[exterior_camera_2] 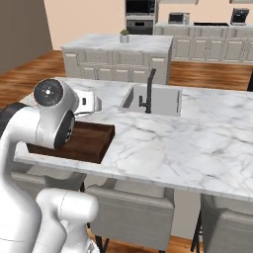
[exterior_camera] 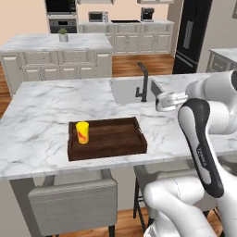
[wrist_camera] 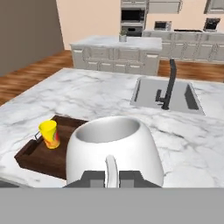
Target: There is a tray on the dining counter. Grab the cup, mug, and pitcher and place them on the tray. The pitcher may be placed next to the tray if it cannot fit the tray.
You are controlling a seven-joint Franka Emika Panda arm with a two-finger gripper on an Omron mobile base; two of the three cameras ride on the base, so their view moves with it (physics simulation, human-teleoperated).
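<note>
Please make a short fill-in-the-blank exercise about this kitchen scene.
1. The yellow cup stands inside the ____.
2. The tool is shut on the handle of the white ____.
3. The black faucet stands beside the ____.

Missing words: tray; mug; sink

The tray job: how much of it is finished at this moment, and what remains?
Done: the yellow cup stands inside the tray, at its left end. In hand: the claw is shut on the handle of the white mug, held above the dining counter and not yet over the tray. Left: set the mug on the tray, then fetch the pitcher.
</note>
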